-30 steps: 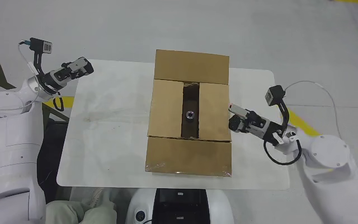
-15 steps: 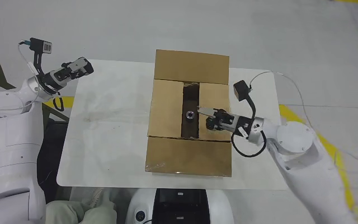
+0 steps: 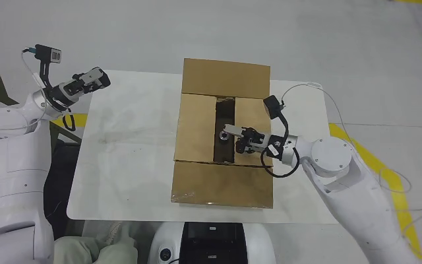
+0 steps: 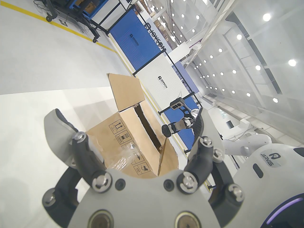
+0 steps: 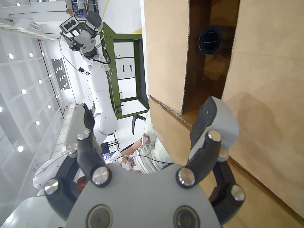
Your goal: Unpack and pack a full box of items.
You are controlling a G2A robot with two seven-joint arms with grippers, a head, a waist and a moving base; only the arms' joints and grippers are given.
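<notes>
Two flaps (image 3: 196,129) of the cardboard box (image 3: 223,186) on the table (image 3: 125,165) leave a narrow gap. A dark round item (image 5: 210,39) sits inside. The right gripper (image 5: 147,110) hovers over the gap, wide open and empty, probably to reach in. The left gripper (image 3: 102,78), also open and empty, sits well apart.

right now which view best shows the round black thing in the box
Right wrist view: the round black thing sits large in the box gap. Top view has it tiny; left wrist view gives a slit.

Handling symbols on the box (image 4: 123,131); logos on panels (image 4: 161,72).
</notes>
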